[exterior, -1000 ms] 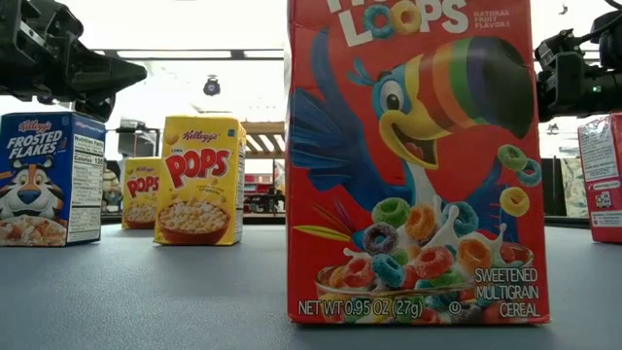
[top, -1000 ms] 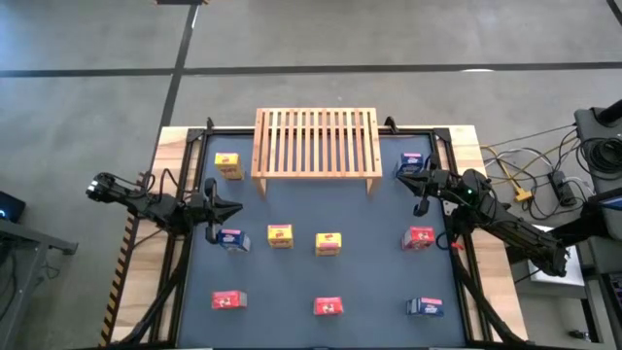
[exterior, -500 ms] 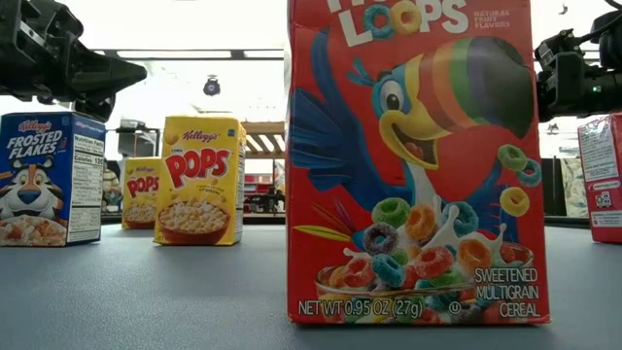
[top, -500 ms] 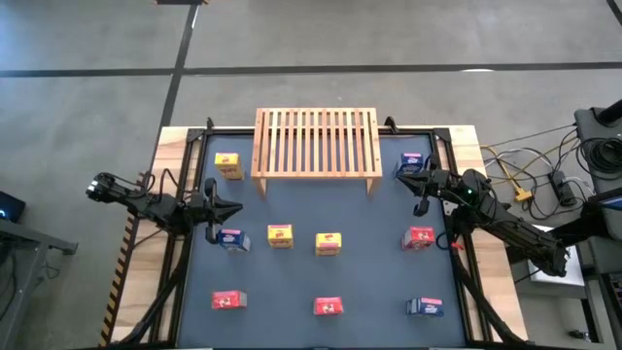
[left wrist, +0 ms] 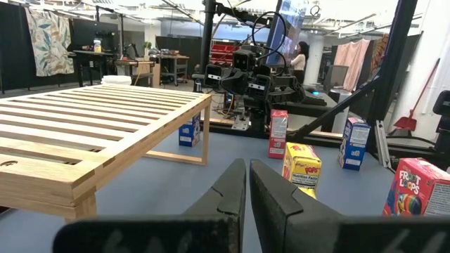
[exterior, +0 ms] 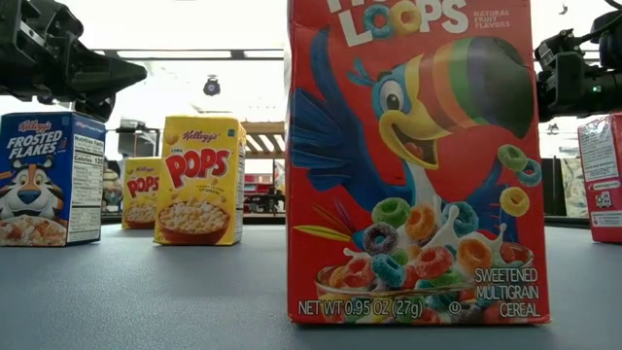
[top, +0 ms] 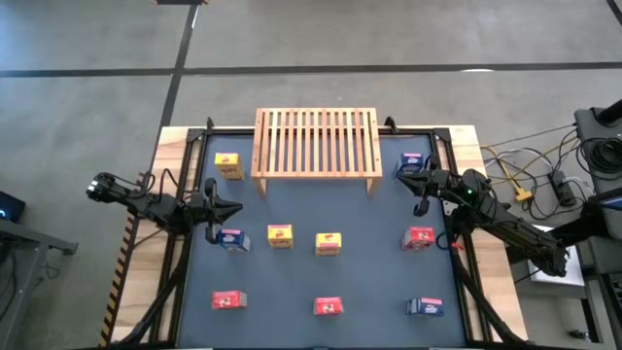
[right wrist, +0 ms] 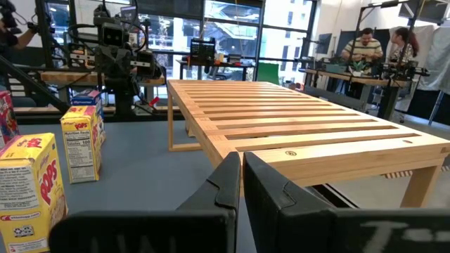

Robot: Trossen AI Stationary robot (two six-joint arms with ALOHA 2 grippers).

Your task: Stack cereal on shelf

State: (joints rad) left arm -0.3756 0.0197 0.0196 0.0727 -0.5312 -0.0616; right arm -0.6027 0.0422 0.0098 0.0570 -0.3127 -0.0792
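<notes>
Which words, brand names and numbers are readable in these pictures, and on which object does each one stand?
"LOOPS", "SWEETENED MULTIGRAIN CEREAL", "NET WT 0.95 OZ (27g)": red box, low view.
"Kellogg's POPS": yellow box, low view.
"POPS": farther yellow box.
"Kellogg's FROSTED FLAKES", "Nutrition Facts": blue box.
"FROOT LOOPS": red carton, left wrist view.
"POPS": yellow carton, right wrist view.
High-view box prints: too small to read.

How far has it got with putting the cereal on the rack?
Nothing looks done yet: the wooden shelf has no boxes on it. Nothing is in hand either; the left gripper and right gripper are both shut and empty. All nine cereal boxes, like the yellow one, are left on the table.
</notes>
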